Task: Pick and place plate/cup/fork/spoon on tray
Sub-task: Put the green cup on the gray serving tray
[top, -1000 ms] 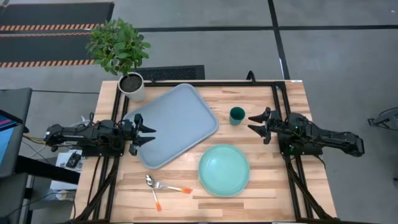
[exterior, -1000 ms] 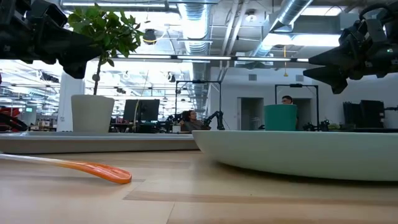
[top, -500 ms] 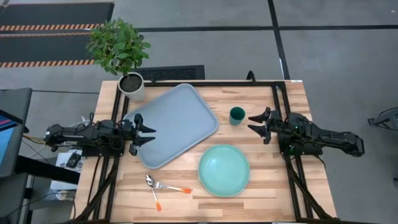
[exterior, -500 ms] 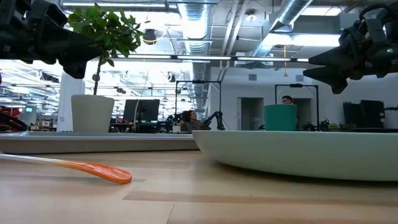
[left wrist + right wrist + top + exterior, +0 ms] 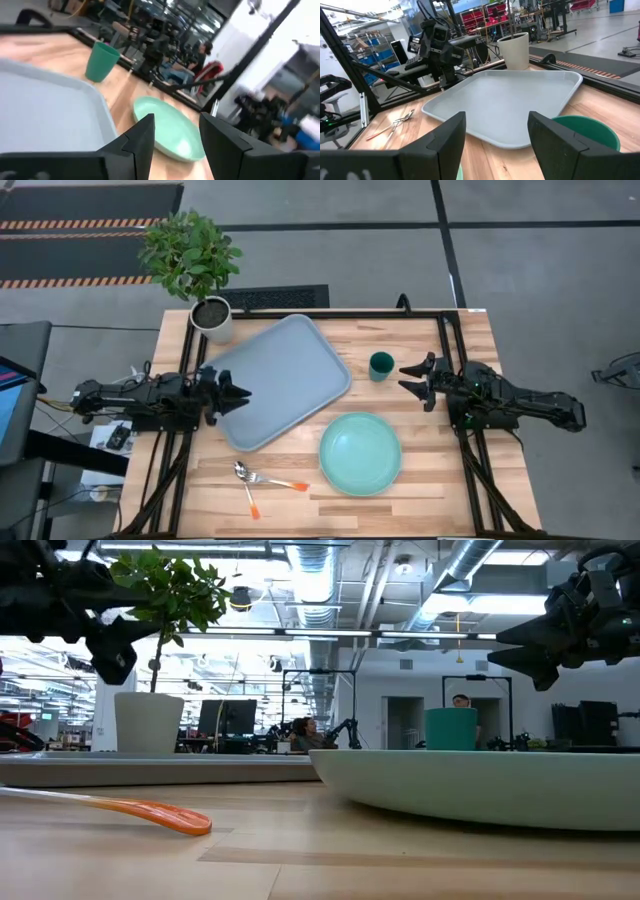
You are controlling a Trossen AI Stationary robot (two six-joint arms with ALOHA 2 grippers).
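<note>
The pale grey-blue tray (image 5: 275, 380) lies askew on the table's far left half. The mint-green plate (image 5: 360, 452) rests on the table near the front, right of the tray. The dark teal cup (image 5: 381, 365) stands upright past the plate. A fork and a spoon with orange handles (image 5: 262, 483) lie near the front left. My left gripper (image 5: 238, 393) hovers open and empty over the tray's left edge; its wrist view (image 5: 176, 122) looks across the tray to the plate and cup. My right gripper (image 5: 412, 380) hovers open and empty just right of the cup (image 5: 585, 131).
A white pot with a green plant (image 5: 212, 318) stands at the table's far left corner, close to the tray's far end. Black frame rails (image 5: 455, 370) run along the table's left, right and far sides. Bare wood lies between the plate and the right rail.
My left gripper has turned about its own long axis over the tray's left edge, so in the low view one finger now hangs below the other. My right gripper and all the objects have stayed where they were.
</note>
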